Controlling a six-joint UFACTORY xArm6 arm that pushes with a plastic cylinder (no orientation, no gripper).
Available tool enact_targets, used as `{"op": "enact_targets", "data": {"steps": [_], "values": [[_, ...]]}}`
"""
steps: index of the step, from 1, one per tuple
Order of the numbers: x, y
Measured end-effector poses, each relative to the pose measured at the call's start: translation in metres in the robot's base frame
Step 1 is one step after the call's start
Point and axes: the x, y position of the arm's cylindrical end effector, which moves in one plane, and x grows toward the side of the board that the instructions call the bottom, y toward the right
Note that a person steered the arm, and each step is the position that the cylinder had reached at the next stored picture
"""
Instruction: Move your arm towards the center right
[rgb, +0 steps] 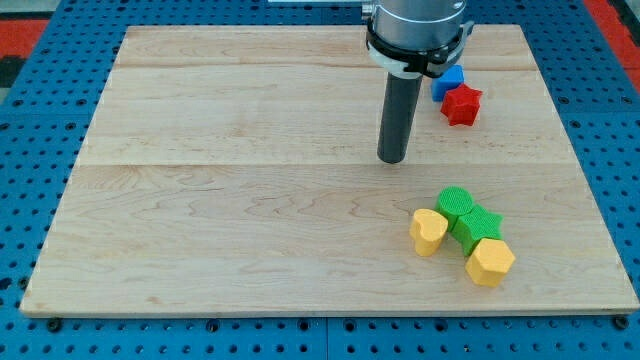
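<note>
My tip (392, 159) rests on the wooden board (220, 200), a little right of its middle. A red star block (462, 104) and a blue block (449, 80) behind it lie up and to the right of the tip, partly hidden by the arm's body. Lower right lies a cluster: a green round block (456, 202), a green star block (477, 226), a yellow heart block (429, 231) and a yellow hexagon block (490, 262). The tip touches no block.
The board lies on a blue pegboard table (30, 150). The arm's grey body (415, 30) hangs over the board's top edge, right of centre.
</note>
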Motion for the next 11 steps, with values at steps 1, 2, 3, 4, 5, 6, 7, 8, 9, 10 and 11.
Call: {"op": "enact_targets", "data": {"steps": [1, 2, 3, 4, 5, 6, 7, 8, 9, 10, 11], "values": [[0.000, 0.000], [-0.004, 0.000], [-0.004, 0.000], [-0.006, 0.010], [-0.006, 0.024], [-0.009, 0.040], [-0.004, 0.059], [0.008, 0.125], [0.032, 0.187], [0.066, 0.210], [0.076, 0.211]]}}
